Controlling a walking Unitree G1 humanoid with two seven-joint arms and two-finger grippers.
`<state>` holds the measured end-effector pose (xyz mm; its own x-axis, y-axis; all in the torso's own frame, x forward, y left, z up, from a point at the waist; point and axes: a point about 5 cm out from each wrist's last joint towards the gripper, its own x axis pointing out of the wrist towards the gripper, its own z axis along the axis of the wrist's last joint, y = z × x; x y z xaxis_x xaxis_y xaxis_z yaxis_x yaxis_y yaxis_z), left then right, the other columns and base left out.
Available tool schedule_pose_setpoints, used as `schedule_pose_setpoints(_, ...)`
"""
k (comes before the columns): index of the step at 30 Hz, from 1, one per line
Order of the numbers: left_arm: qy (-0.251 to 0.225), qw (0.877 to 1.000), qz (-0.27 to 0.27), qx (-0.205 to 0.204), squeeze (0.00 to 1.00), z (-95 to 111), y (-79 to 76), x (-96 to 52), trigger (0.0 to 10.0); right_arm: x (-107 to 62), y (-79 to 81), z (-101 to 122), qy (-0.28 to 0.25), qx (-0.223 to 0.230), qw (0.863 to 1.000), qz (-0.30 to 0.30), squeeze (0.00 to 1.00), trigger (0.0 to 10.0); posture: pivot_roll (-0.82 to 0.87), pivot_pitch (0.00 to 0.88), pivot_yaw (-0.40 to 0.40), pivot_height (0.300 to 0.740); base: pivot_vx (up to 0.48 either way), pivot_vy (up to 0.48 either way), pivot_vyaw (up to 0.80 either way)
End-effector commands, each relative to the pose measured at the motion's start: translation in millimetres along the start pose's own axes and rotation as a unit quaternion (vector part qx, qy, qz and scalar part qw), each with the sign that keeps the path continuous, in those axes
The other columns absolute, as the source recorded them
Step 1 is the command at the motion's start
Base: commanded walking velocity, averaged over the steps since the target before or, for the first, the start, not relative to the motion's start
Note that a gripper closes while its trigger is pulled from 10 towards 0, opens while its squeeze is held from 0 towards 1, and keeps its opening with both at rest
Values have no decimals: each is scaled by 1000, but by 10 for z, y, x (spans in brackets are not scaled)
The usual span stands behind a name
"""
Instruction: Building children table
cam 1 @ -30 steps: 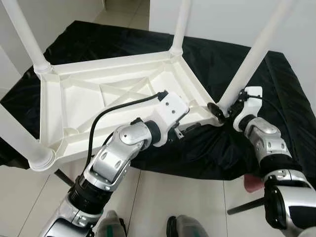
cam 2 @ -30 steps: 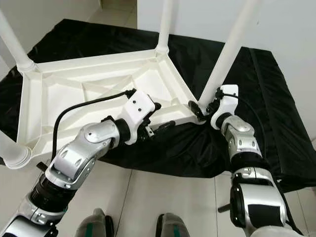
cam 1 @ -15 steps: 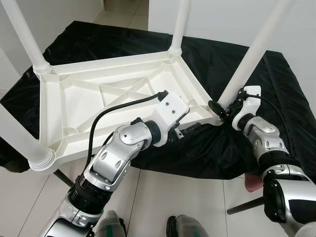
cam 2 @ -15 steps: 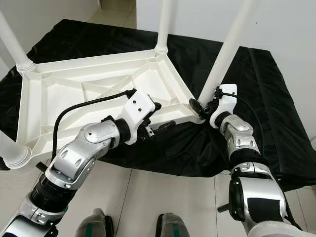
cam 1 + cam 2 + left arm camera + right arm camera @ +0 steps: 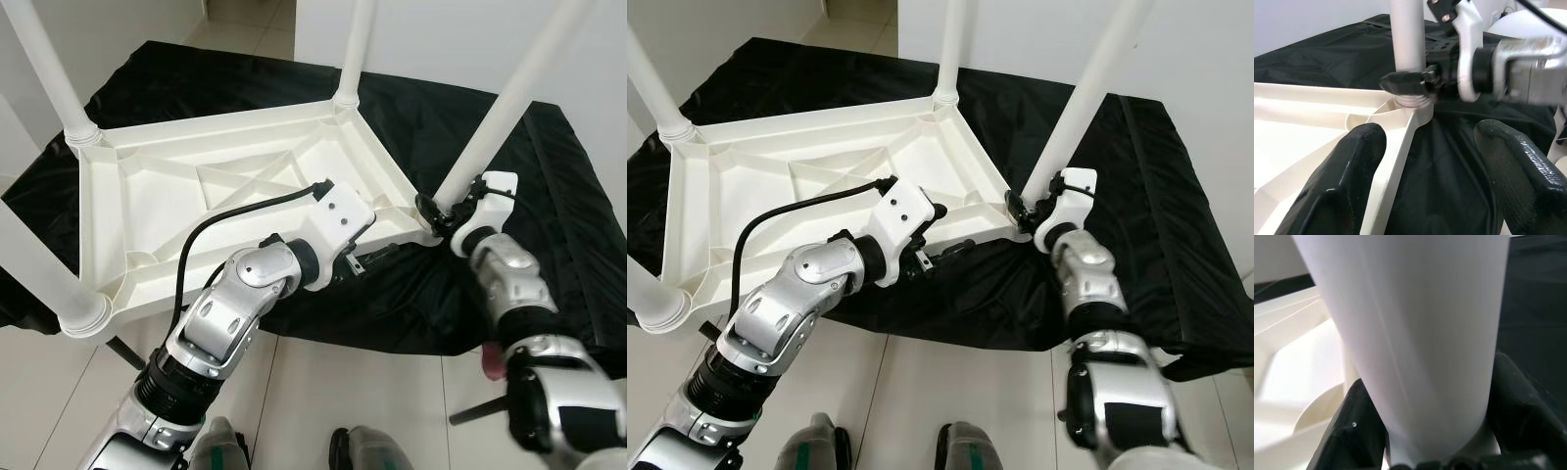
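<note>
The right gripper (image 5: 438,211) clasped the leg (image 5: 495,122) at its socket on the upturned table (image 5: 157,196); the left gripper (image 5: 1425,161), open, straddled the rim. Turning should stay square to the socket.

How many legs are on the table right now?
4. Far-left corner, far-right corner, near-left corner, and near-right corner, gripped at its base by the right gripper.

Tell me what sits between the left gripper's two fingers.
The left wrist view shows the white table frame's rim and black cloth between the left gripper fingers.
</note>
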<state>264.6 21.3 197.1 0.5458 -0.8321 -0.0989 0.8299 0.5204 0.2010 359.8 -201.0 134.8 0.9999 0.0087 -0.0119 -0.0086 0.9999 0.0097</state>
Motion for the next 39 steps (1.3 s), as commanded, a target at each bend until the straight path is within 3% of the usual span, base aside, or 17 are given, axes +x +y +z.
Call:
schedule_pose_setpoints(1, 2, 1000, -12, -5, 0, -6, -31, 0, 10000, -27, -60, -51, 16, 14, 999, -44, 0, 0, -53, 25, -42, 740, 0, 0, 0)
schedule_pose_setpoints(4, 2, 1000, -12, -6, 0, -7, -30, 2, 10000, -68, 7, -42, 11, 18, 996, -87, 0, 0, -55, 26, -42, 740, 0, 0, 0)
schedule_pose_setpoints(6, 2, 1000, -14, -5, 0, -7, -35, 8, 10000, -160, 149, -41, 7, 23, 989, -143, 0, 0, -55, 30, -45, 740, 0, 0, 0)
schedule_pose_setpoints(10, 2, 1000, -14, -5, 0, -8, -36, 9, 10000, -181, 180, -43, 8, 25, 988, -153, 0, 0, -55, 30, -45, 740, 0, 0, 0)
schedule_pose_setpoints(12, 2, 1000, -12, -7, 0, -8, -39, 5, 10000, -313, 251, -73, 9, 30, 978, -204, 0, 0, -51, 35, -53, 740, 0, 0, 0)
schedule_pose_setpoints(21, 2, 1000, -11, -8, 0, -11, -39, 4, 10000, -359, 251, -67, 16, 22, 975, -220, 0, 0, -54, 36, -51, 740, 0, 0, 0)
schedule_pose_setpoints(22, 2, 1000, -11, -8, 0, -11, -39, 3, 10000, -358, 216, -74, 22, 13, 974, -226, 0, 10000, -55, 37, -51, 740, 0, 0, 0)
schedule_pose_setpoints(23, 2, 1000, -11, -8, 0, -11, -39, 3, 10000, -358, 216, -74, 22, 13, 974, -226, 0, 10000, -55, 37, -51, 740, 0, 0, 0)
schedule_pose_setpoints(24, 2, 1000, -11, -9, 0, -13, -42, 1, 10000, -364, 194, -77, 25, 8, 973, -227, 90, 10000, -55, 37, -51, 740, 0, 0, 0)
schedule_pose_setpoints(25, 2, 1000, -11, -9, 0, -15, -45, -1, 10000, -359, 185, -78, 24, 12, 976, -216, 1000, 10000, -55, 37, -51, 740, 0, 0, 0)
schedule_pose_setpoints(31, 3, 1000, -11, -9, 0, -13, -48, -1, 10000, -306, 126, -17, 8, 14, 984, -176, 1000, 10000, -51, 35, -51, 740, 0, 0, 0)
schedule_pose_setpoints(34, 3, 1000, -10, -9, 0, -13, -48, -3, 10000, -242, 82, -14, 11, 24, 992, -121, 1000, 10000, -48, 33, -51, 740, 0, 0, 0)
schedule_pose_setpoints(35, 4, 1000, -11, -9, 0, -16, -50, -5, 10000, -201, 60, -19, 17, 20, 997, -74, 0, 10000, -49, 31, -48, 740, 0, 0, 0)
schedule_pose_setpoints(37, 5, 1000, -12, -8, 0, -18, -53, -8, 10000, -156, 29, -20, 24, 10, 1000, -8, 0, 10000, -49, 30, -48, 740, 0, 0, 0)
schedule_pose_setpoints(39, 5, 1000, -12, -8, 0, -18, -55, -7, 10000, -140, 16, -15, 27, 1, 999, 16, 0, 10000, -48, 30, -47, 740, 0, 0, 0)
